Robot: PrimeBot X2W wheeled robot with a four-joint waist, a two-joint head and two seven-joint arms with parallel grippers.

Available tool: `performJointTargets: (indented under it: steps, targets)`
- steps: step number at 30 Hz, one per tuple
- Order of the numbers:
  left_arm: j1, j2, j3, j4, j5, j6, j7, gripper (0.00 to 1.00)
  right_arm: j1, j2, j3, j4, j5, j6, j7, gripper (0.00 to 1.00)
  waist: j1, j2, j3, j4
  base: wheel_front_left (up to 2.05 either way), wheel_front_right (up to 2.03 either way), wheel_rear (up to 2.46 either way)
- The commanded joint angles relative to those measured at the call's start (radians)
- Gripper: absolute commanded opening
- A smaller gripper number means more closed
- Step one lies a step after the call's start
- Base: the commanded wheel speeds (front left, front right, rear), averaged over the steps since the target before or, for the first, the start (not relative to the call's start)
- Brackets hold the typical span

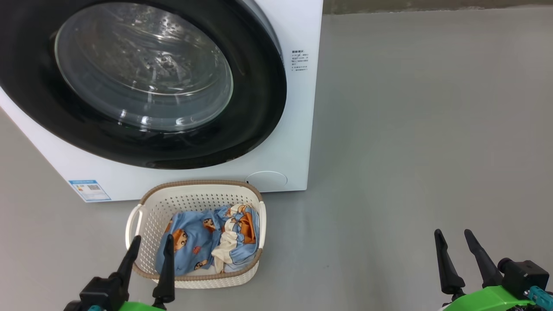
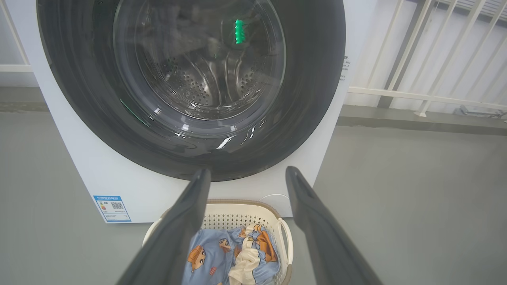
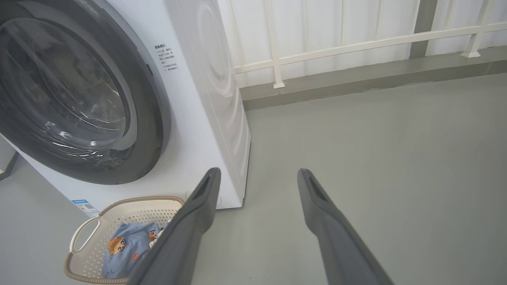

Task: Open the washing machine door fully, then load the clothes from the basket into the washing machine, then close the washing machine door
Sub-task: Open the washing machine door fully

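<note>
1. Head view.
   - The big white boxy front-loading washing machine [image 1: 298,129] stands on the grey floor [image 1: 410,151]. Its top and left side are cut off by the frame.
   - Its large round glossy black door [image 1: 259,108], with a clear domed glass window, sits flush against the front, shut.
   - The small print beside the door and the small blue label [image 1: 90,190] are too small to read.
   - The small cream-white perforated plastic basket [image 1: 198,183] with a brown rim stands on the floor just in front of the machine.
   - The light-blue cartoon-print clothes [image 1: 194,242], with cream and orange patches, lie inside it.
   - The left tool [image 1: 153,236] has its fingers spread. They overlap the basket's near rim and hide part of the clothes; contact cannot be judged.
   - The right tool [image 1: 452,232] is spread too, over bare floor and well apart from the basket.

2. Left wrist view.
   - The steel perforated drum [image 2: 198,87] shows dimly through the glass, broken by reflections.
   - The fingers are wide apart; the left one covers the basket's left part.
   - A white railing [image 2: 420,97] runs behind on the right.

3. Right wrist view.
   - The door is cut off at the left.
   - One finger hides the basket's right half.
</note>
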Motion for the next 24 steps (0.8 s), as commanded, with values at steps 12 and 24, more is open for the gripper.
performJointTargets:
  steps: [12,24]
  targets:
    - [-0.004,0.012,-0.016,-0.041,-0.035,0.02,-0.011,1.0,-0.145,-0.015,0.05,-0.051,0.169,0.0,-0.012,0.0,0.0,0.0,-0.002,0.015,0.0,0.0,0.0]
    - [-0.017,0.012,-0.08,-0.054,-0.08,0.043,-0.011,1.0,-0.382,-0.079,0.08,-0.156,0.668,0.0,-0.012,0.0,0.0,0.0,0.029,0.062,0.0,0.0,0.0]
